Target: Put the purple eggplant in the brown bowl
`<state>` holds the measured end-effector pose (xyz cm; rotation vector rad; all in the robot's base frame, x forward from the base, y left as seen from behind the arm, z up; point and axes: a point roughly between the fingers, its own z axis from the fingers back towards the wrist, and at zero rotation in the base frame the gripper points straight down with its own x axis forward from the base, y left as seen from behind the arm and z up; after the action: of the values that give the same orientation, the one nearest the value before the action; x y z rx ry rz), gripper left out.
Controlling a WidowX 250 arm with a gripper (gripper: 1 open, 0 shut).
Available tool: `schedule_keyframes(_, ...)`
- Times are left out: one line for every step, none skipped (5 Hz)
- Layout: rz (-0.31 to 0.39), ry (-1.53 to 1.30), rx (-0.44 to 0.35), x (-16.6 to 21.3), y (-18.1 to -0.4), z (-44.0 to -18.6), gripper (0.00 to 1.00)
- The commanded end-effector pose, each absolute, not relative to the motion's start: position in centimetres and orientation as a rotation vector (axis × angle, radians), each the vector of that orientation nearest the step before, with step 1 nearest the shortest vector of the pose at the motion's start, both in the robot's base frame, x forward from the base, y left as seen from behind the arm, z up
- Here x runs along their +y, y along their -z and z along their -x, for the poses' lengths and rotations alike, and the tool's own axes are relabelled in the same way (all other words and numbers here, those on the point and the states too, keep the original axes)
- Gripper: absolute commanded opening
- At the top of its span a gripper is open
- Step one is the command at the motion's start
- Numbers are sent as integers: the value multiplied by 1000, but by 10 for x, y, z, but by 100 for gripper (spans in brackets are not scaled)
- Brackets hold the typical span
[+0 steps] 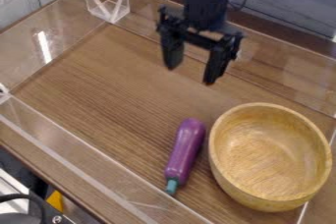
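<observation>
Two things mattered on the wooden bench (105,90), with the tool above them. Left of the bowl, the tool (191,66) hung over bare wood toward the back, pointing down with its two dark fingers spread wide and nothing between them. Nearer the front and slightly to its left lay the purple eggplant (184,152), flat on the bench, its blue stem tip toward the front edge, just beside the brown bowl (226,130) but apparently not touching it. The eggplant looked like a small, light, rigid toy with a glossy skin, so it would likely be slippery; a hold across the thick middle of the body, fingers closing on its narrow width, seemed safest. The bowl, furthest right, stood empty and looked wide and shallow enough to receive it easily. No brand, label or writing could be read anywhere.
</observation>
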<state>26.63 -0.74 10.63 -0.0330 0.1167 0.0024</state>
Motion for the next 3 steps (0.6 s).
schedule_keyframes(41, -3, 45, -5, -105, -259, 100)
schedule_keyframes(44, -6, 40, -4, -98, -254, 100)
schedule_keyframes(47, -11, 38, -4, -92, -251, 100)
